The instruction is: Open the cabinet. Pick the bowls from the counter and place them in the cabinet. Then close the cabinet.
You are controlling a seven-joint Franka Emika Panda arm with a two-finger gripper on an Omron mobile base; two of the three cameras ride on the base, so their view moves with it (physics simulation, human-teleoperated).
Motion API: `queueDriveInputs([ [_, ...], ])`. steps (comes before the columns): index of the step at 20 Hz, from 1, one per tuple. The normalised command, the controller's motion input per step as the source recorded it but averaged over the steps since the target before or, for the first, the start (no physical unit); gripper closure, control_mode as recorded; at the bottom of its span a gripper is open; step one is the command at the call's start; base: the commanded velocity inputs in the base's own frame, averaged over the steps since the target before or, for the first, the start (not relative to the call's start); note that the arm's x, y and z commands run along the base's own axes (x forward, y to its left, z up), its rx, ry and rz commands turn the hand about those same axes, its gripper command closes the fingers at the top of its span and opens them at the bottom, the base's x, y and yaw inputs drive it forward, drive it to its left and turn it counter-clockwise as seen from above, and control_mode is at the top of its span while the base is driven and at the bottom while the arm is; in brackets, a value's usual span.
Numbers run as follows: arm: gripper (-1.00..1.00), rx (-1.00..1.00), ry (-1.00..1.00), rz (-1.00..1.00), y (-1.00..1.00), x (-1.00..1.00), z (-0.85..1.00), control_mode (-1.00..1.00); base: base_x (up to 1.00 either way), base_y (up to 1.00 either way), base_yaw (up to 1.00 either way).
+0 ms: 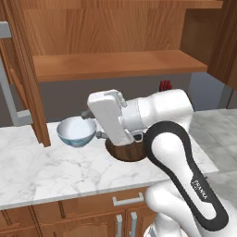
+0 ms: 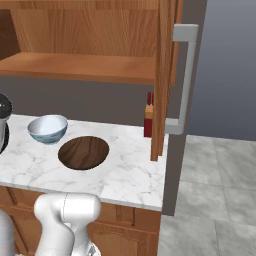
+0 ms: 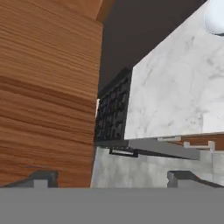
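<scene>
My wall cabinet already stands open, both doors swung wide; the left door hangs over the left end of the tabletop and the right door, with its long grey bar handle, stands edge-on at the right end; so the first step looks done to me. The shelf inside carries nothing that I can see; both bowls sit on the marble below it, close together; the white bowl with the pale blue outside is on the left, and the wide dark wooden bowl lies just beside it to the right and nearer the front edge; in the left base view my own arm hides most of the wooden one. My pincer is released, its two tips spread wide with nothing between them; it looks past the left door toward a dark stovetop and the tabletop's end, well away from either bowl. By my reckoning, two picks, two placements on the shelf and the closing of both doors are all left.
</scene>
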Motion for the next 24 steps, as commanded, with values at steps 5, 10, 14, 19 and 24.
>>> queueDriveInputs([
  [5, -1.00, -0.44, -0.20, -0.05, -0.63, -0.09, -0.05, -1.00, 0.00, 0.00, 0.00],
  [10, -1.00, -0.28, 0.00, -0.17, -0.55, 0.05, -0.04, -1.00, 0.00, 0.00, 0.00],
  [14, -1.00, -0.25, 0.00, -0.15, -0.39, 0.22, -0.13, -1.00, 0.00, 0.00, 0.00],
  [19, -1.00, -0.25, -0.01, -0.06, -0.26, 0.36, -0.16, -1.00, 0.00, 0.00, 0.00],
  [24, -1.00, -0.17, 0.00, 0.00, -0.36, 0.28, -0.30, -1.00, 0.00, 0.00, 0.00],
])
